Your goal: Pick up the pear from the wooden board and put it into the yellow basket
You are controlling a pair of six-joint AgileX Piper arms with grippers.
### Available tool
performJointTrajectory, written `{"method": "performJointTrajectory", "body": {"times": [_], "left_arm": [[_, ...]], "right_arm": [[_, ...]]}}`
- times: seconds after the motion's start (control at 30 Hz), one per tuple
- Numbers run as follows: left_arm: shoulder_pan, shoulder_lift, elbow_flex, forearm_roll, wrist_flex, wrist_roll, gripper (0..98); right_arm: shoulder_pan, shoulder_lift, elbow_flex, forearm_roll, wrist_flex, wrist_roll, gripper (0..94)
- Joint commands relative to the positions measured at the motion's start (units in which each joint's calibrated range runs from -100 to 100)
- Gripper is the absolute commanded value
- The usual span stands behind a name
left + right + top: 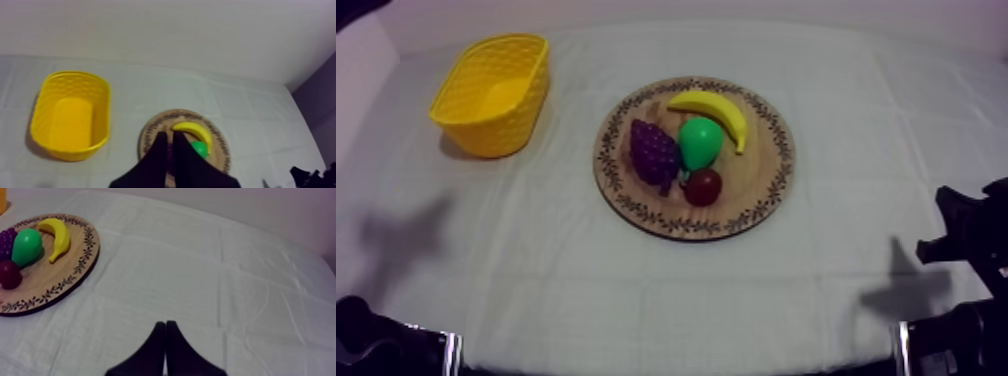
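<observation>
Pear (200, 149) on wooden board (221, 146), partly behind left end effector (169, 134)

A yellow toy banana (711, 112) lies on its side in a gentle curve, farthest back of the four toy fruits seen from above. A dark purple bunch of grapes (654, 152) lies to its left and nearer the front, apart from the banana. A small red fruit (703, 186) sits nearest the front, just beside the lower end of the grapes; whether the two touch cannot be told. The worktop (636, 290) is covered by a grey-white cloth (200, 278), creased in faint straight fold lines. Two soft shadows lie on the cloth, one near the left front and one near the right front. A pale wall (175, 30) rises behind the worktop's far edge.
</observation>
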Motion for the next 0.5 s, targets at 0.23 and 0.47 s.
{"method": "performJointTrajectory", "body": {"times": [0.23, 0.47], "left_arm": [[9.91, 29.92, -31.15, -0.45, 6.21, -0.10, 3.1], [11.49, 41.81, -29.01, 2.50, 2.02, -1.22, 3.0]], "right_arm": [[0.00, 0.01, 0.04, -0.02, 0.01, 0.02, 0.3], [0.00, 0.01, 0.04, -0.02, 0.01, -0.01, 0.3]]}}
